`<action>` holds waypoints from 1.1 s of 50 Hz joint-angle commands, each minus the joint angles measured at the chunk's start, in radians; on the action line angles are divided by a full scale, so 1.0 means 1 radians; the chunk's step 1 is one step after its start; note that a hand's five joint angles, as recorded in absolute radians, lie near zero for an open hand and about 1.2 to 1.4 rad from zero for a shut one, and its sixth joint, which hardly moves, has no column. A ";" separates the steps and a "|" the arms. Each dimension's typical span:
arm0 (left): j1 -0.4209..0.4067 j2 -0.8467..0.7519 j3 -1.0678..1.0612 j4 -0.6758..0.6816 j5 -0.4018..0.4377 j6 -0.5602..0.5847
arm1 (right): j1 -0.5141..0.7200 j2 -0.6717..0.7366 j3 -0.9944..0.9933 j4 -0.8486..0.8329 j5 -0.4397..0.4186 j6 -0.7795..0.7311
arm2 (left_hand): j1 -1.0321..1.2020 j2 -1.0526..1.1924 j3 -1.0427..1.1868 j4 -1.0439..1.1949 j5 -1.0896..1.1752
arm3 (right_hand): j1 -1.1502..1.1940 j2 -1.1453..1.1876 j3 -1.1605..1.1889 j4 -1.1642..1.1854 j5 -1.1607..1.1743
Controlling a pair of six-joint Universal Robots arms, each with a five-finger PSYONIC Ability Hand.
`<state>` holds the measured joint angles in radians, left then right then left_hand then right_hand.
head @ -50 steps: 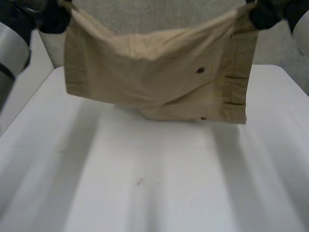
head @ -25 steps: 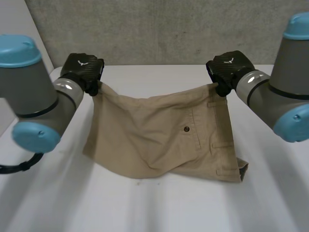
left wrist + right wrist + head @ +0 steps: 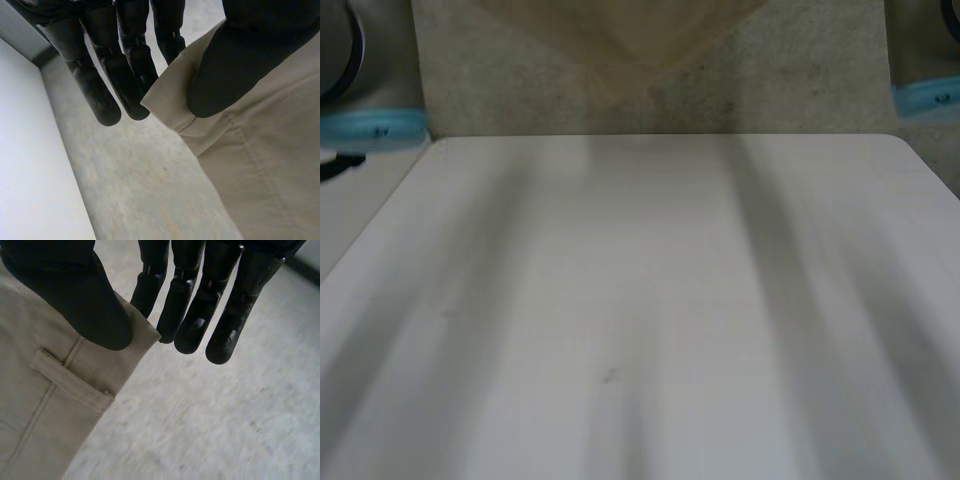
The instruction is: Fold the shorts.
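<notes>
The beige shorts (image 3: 620, 40) hang in the air above the far edge of the white table (image 3: 640, 300), with just their lowest fold reaching down into the head view. In the left wrist view my left hand (image 3: 125, 75) pinches a hem corner of the shorts (image 3: 260, 165) between its thumb (image 3: 235, 65) and its straight fingers. In the right wrist view my right hand (image 3: 200, 315) holds the waistband corner of the shorts (image 3: 45, 405) the same way, its thumb (image 3: 80, 295) pressed on the cloth just above a belt loop (image 3: 70, 382).
A grey speckled surface (image 3: 800, 80) lies beyond the table's far edge. The light-blue cap of my left arm (image 3: 370, 125) stands at the table's far left corner. My right arm's cap (image 3: 925, 95) is at the far right.
The shorts, half a second ago draped with their lower edge on the table, have been lifted high off it. Both hands rose with them, keeping their grips.
</notes>
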<state>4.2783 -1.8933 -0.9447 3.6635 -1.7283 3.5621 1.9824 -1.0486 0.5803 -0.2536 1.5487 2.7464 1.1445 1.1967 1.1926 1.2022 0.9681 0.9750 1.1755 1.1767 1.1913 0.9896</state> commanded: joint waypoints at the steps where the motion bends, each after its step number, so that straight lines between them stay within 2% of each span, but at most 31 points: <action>1: -0.002 0.105 -0.348 -0.026 0.003 -0.040 | -0.005 -0.045 0.268 0.097 -0.050 -0.002 | 0.252 0.200 0.204 0.194 0.254 | 0.421 0.221 0.220 0.205 0.232; 5: -0.002 0.102 -0.526 -0.071 0.001 -0.072 | -0.007 -0.018 0.484 0.105 -0.116 -0.008 | 0.252 0.200 0.204 0.194 0.254 | 0.421 0.221 0.220 0.205 0.232; 9: -0.005 0.088 -0.658 -0.143 -0.002 -0.114 | -0.008 0.060 0.619 0.117 -0.131 -0.014 | 0.252 0.200 0.204 0.194 0.254 | 0.421 0.221 0.220 0.205 0.232; 15: -0.026 -0.012 -0.773 -0.255 -0.004 -0.134 | -0.008 0.093 0.720 0.203 -0.137 -0.047 | 0.252 0.200 0.204 0.194 0.254 | 0.421 0.221 0.220 0.205 0.232; 20: -0.038 -0.009 -0.809 -0.304 -0.004 -0.123 | -0.010 0.081 0.760 0.306 -0.145 -0.076 | 0.252 0.200 0.204 0.194 0.254 | 0.421 0.221 0.220 0.205 0.232; 28: -0.032 0.068 -0.859 -0.433 0.000 -0.118 | -0.051 0.013 0.834 0.415 -0.203 -0.119 | 0.252 0.200 0.204 0.194 0.254 | 0.421 0.221 0.220 0.205 0.232; 32: -0.038 0.103 -0.878 -0.534 0.001 -0.117 | -0.069 -0.065 0.882 0.470 -0.225 -0.160 | 0.252 0.200 0.204 0.194 0.254 | 0.421 0.221 0.220 0.205 0.232; 38: -0.051 0.192 -0.957 -0.690 0.009 -0.073 | -0.091 -0.149 0.957 0.649 -0.222 -0.310 | 0.252 0.200 0.204 0.194 0.254 | 0.421 0.221 0.220 0.205 0.232; 44: -0.083 0.308 -1.057 -0.703 0.009 0.021 | -0.146 -0.249 1.085 0.752 -0.222 -0.465 | 0.252 0.200 0.204 0.194 0.254 | 0.421 0.221 0.220 0.205 0.232; 53: -0.130 0.382 -1.115 -0.703 0.007 0.030 | -0.166 -0.298 1.214 0.726 -0.231 -0.487 | 0.252 0.200 0.204 0.194 0.254 | 0.421 0.221 0.220 0.205 0.232; 54: -0.138 0.382 -1.117 -0.700 0.006 0.032 | -0.169 -0.300 1.224 0.720 -0.233 -0.487 | 0.116 0.063 0.067 0.058 0.117 | 0.421 0.221 0.220 0.205 0.232; 55: -0.149 0.382 -1.115 -0.694 0.006 0.035 | -0.177 -0.306 1.240 0.696 -0.233 -0.487 | -0.319 -0.371 -0.367 -0.377 -0.317 | 0.421 0.221 0.220 0.205 0.232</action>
<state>4.1740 -1.5257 -2.0435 2.9577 -1.7189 3.5939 1.8280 -1.3330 1.7396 0.4959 1.3221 2.2591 1.1445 1.1988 1.1960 1.2025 0.9681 0.9820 1.1755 1.1767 1.1913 0.9898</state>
